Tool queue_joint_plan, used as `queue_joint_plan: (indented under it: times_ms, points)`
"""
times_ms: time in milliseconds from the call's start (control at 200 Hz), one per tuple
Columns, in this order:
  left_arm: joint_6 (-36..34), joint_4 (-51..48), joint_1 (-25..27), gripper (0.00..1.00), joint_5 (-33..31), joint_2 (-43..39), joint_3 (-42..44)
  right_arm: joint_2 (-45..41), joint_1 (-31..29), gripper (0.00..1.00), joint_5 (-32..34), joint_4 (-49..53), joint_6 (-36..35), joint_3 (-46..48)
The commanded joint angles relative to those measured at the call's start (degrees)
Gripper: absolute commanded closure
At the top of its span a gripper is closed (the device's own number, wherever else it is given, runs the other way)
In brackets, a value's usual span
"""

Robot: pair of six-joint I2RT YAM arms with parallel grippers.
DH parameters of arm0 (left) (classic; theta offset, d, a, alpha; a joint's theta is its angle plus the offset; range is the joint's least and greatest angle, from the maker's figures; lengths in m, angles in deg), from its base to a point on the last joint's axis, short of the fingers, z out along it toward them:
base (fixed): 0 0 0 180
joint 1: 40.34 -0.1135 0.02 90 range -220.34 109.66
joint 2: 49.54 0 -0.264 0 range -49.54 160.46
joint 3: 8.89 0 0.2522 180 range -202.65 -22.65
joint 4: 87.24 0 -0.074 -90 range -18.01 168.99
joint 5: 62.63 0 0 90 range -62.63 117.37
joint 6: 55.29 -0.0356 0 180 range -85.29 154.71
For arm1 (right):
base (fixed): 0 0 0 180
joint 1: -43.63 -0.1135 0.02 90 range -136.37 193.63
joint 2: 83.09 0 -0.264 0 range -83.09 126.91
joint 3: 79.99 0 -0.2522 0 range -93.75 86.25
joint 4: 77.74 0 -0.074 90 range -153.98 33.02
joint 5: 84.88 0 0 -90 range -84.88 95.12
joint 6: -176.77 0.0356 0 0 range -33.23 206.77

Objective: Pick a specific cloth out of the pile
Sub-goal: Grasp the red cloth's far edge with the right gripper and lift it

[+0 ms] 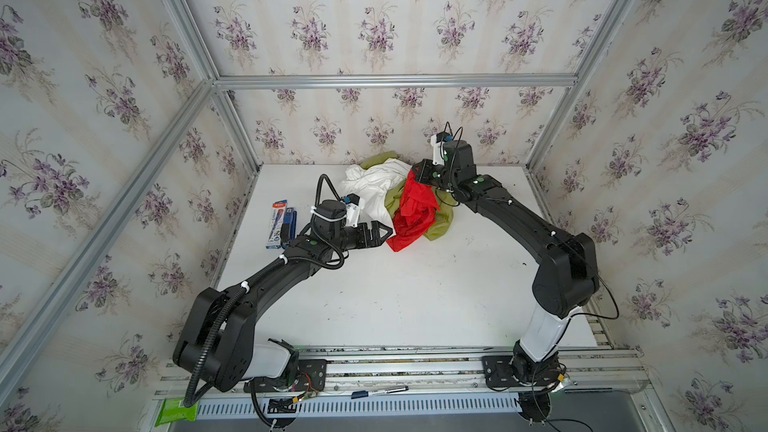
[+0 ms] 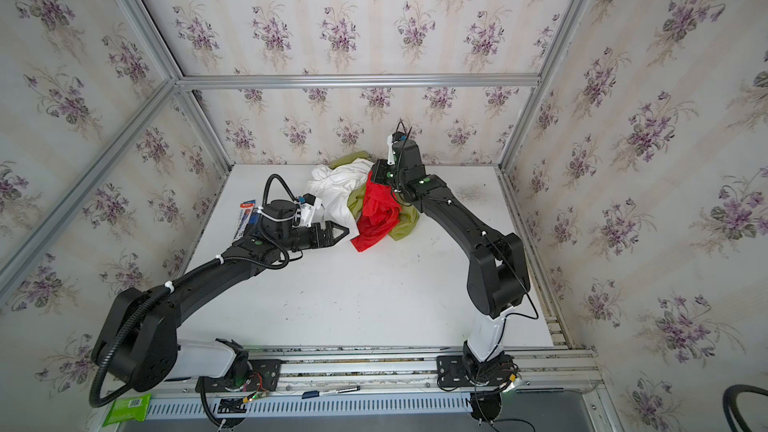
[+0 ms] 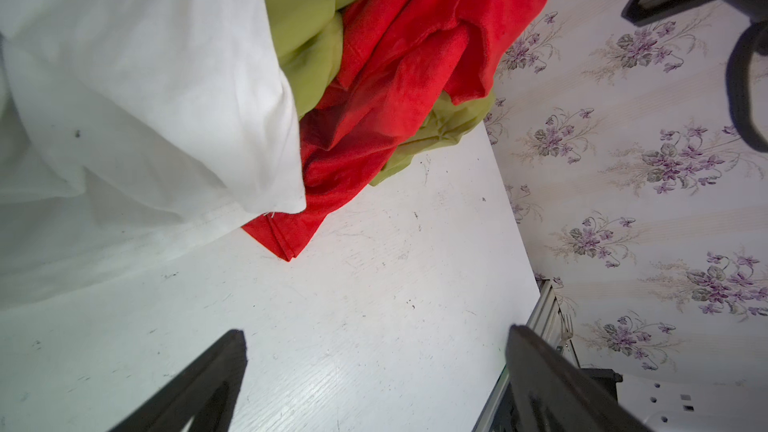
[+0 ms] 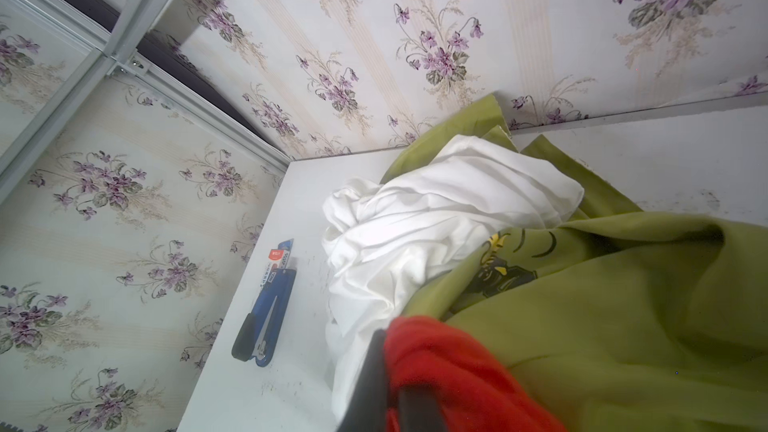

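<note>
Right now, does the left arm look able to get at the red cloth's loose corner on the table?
Probably yes. The open left gripper faces that corner of the red cloth across bare table; the white cloth overlaps only beside it.

Black arms [image 1: 519, 222], white base links [image 1: 540, 334], green joint dots [image 1: 478, 179]; left arm [image 1: 266, 280] wears ribbed conduit [image 1: 208, 349]; fingers [image 3: 208, 384] black, tapered.

You've got a blue tool [image 1: 288, 224] w/ a red-topped pack [image 1: 279, 206] at 9 o'clock on the white table [image 1: 395, 292], marker [image 1: 386, 390] at 6, green pkt [image 1: 176, 409] approx 7 o'clock.
</note>
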Motion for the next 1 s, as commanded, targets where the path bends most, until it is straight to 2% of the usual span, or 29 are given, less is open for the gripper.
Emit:
queue_joint_plan:
  times_ms: [0,230,994]
  points:
    - [-0.50,0.84,-0.02,0.00,-0.24,0.17,-0.11,1.80,0.60,1.00,-0.35,-2.60,-0.70,-3.02]
    - [-0.52,1.37,-0.06,0.00,-0.50,0.09,-0.25,2.90,0.79,1.00,-1.33,-1.30,-1.02,-5.88]
    - [-0.40,2.09,-0.07,0.00,1.39,-0.27,-2.52,-3.80,0.96,1.00,-3.78,5.59,-3.47,-13.87]
